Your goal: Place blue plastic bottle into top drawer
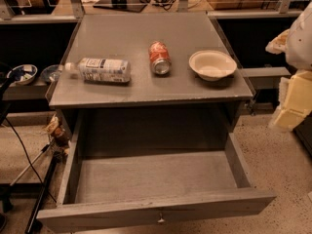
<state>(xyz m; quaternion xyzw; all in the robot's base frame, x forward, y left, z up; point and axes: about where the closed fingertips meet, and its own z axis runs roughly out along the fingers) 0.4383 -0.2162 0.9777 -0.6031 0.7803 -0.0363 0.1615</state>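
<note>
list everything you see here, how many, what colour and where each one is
blue plastic bottle: 1, clear with white cap and label, lying on its side, left on the cabinet top
soda can: 1, red, on its side, middle of the top
bowl: 1, white, upright, right of the can
cabinet top: 1, grey, above the drawer
top drawer: 1, grey, pulled open, nothing inside
small bowls: 2, bluish, shelf at far left
gripper: 1, cream-white, right edge, well apart from the bottle

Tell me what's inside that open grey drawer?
The grey top drawer shows only bare floor; its front panel hides the nearest strip. The robot's hand sits at the right edge.
</note>
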